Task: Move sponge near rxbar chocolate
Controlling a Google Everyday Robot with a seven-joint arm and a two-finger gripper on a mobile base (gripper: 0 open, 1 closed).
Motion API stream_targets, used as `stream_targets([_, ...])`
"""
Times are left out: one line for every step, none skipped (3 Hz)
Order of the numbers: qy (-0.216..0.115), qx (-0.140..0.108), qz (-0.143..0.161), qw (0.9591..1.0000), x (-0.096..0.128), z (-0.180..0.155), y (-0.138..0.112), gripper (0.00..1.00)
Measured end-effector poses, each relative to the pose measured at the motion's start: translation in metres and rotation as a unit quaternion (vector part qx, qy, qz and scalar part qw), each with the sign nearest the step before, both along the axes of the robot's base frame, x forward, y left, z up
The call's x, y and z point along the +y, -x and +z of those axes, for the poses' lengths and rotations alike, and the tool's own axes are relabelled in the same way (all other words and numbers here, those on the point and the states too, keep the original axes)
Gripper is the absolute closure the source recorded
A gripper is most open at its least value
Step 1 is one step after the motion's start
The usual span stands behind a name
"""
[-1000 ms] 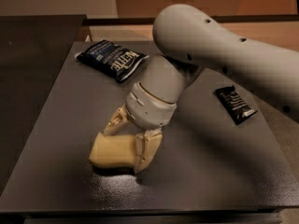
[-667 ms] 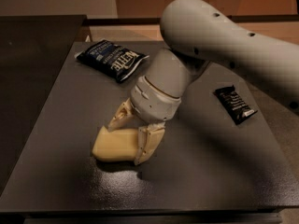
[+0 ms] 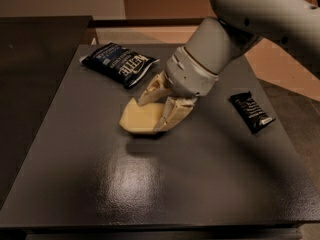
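Note:
The pale yellow sponge [image 3: 141, 119] is held between my cream fingers, lifted slightly above the dark table [image 3: 150, 184]; its shadow lies on the surface below. My gripper [image 3: 156, 109] is shut on the sponge, one finger on its far side and one on its near right side. The rxbar chocolate [image 3: 251, 111], a slim black wrapper with white print, lies flat near the table's right edge, well to the right of the sponge. My white arm reaches in from the upper right.
A dark-blue Kettle chip bag [image 3: 120, 63] lies at the back left of the table. A darker counter [image 3: 35, 74] adjoins on the left. The table's right edge drops off just beyond the bar.
My gripper has carried the sponge to the right and a little back, lifting it off the table. The bar and chip bag have not moved.

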State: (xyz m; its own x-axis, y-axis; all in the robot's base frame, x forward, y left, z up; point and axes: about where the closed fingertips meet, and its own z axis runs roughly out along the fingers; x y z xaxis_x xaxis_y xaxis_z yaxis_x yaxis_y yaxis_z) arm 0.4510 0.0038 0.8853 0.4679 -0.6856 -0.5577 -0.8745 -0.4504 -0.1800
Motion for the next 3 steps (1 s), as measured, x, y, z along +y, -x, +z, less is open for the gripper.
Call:
stream_targets([-0.007,-0.013,-0.054,0.9984,-0.028,0.019,-0.043,1.0])
stream_targets([-0.009,-0.019,-0.105,0.9942,-0.061,0.03,-0.081,1.0])
stream_targets([-0.007,-0.018,-0.155,0.9877,-0.093,0.032,-0.111,1.0])
